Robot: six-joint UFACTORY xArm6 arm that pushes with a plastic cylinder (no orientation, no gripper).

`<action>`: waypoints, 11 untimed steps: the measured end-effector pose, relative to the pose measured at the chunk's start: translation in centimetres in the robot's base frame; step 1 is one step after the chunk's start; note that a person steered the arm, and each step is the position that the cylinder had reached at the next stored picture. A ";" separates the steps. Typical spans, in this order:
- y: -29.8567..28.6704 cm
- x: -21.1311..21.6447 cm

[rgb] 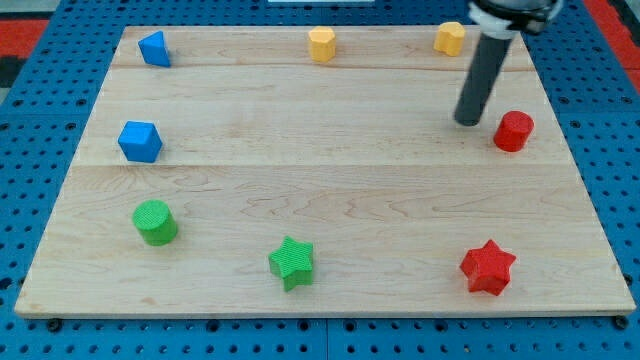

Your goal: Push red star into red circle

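Note:
The red star (488, 267) lies near the board's bottom right corner. The red circle (513, 131) stands at the right edge, well above the star toward the view's top. My tip (467, 121) rests on the board just left of the red circle, a short gap apart from it, and far above the red star. The rod rises up and to the right out of the view's top.
A green star (291, 262) and green circle (155, 222) sit at the bottom left. Two blue blocks (140, 141) (154, 48) are at the left. Two yellow blocks (321, 44) (450, 38) line the top edge of the wooden board (320, 180).

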State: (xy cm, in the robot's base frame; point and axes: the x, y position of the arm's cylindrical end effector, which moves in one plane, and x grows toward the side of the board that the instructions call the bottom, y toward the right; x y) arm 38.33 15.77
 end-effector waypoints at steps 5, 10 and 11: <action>-7.3 23.5; 4.1 22.0; 4.1 19.4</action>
State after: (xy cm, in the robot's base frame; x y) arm 57.72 19.84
